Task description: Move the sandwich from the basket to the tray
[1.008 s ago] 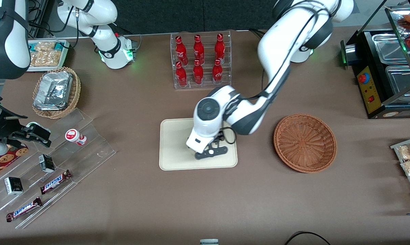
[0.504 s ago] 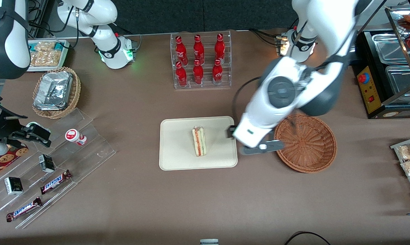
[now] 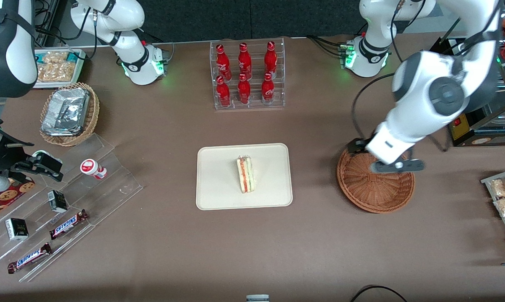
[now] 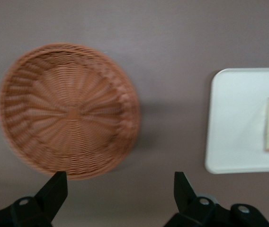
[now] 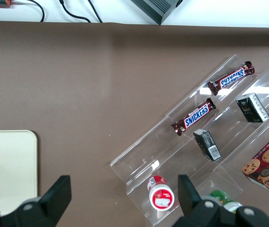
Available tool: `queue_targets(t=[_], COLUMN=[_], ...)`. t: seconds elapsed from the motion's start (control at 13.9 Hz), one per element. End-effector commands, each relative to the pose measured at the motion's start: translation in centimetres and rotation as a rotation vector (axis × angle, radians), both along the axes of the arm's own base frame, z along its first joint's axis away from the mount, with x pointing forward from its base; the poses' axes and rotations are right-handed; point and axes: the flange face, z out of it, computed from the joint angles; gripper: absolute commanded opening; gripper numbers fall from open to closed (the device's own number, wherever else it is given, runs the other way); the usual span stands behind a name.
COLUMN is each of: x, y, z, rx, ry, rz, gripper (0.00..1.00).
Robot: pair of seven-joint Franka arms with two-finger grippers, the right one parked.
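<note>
Over the basket (image 3: pixel 376 176), above the part of its rim farthest from the front cam, hangs the gripper (image 3: pixel 397 166), w/ fingers (image 4: pixel 54 191) spread wide & nothing between them; wrist view shows both tips apart w/ bare table between.

Basket itself: nothing in it, just weave, in both front & wrist views.

From basket, going toward the parked arm's end of the table: a strip of bare table, then the tray (image 3: pixel 219 197), near the basket but not touching it.

Sandwich (image 3: pixel 245 174) lies flat on the tray, about mid-tray, fully inside the rim. Its long axis, w/ the red & green filling stripe, runs toward/away from the front cam, i.e. roughly square to the basket–tray line.

Key relation: sandwich is well apart from the gripper, sideways toward the parked arm's end, w/ part of the tray + the gap between.

Judgement: sandwich sits where the task wants it, so no regrasp looks needed; prob. only pulling the arm clear is left.
</note>
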Motion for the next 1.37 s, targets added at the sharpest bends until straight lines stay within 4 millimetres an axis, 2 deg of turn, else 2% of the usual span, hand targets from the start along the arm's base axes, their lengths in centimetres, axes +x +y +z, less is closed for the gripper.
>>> queue_targets(t=[0.0, 0.07, 0.14, 0.36, 0.58, 0.94, 1.15, 1.3], x=[-2.6, -3.0, -3.2, -2.7, -2.6, -2.5, -2.4, -2.4], y=[4.5, 6.2, 6.8, 6.8, 6.8, 6.7, 6.3, 6.4], z=[3.4, 4.7, 6.3, 11.6, 14.3, 16.4, 16.8, 18.1], rx=[0.004, 0.008, 0.011, 0.024, 0.023, 0.042, 0.039, 0.036], ry=[-0.006, -0.005, -0.007, -0.029, -0.072, -0.095, -0.101, -0.116], rz=[-0.061, -0.066, -0.066, -0.063, -0.028, -0.031, -0.040, -0.038], gripper=[0.99, 0.99, 1.00, 1.00, 1.00, 1.00, 1.00, 1.00])
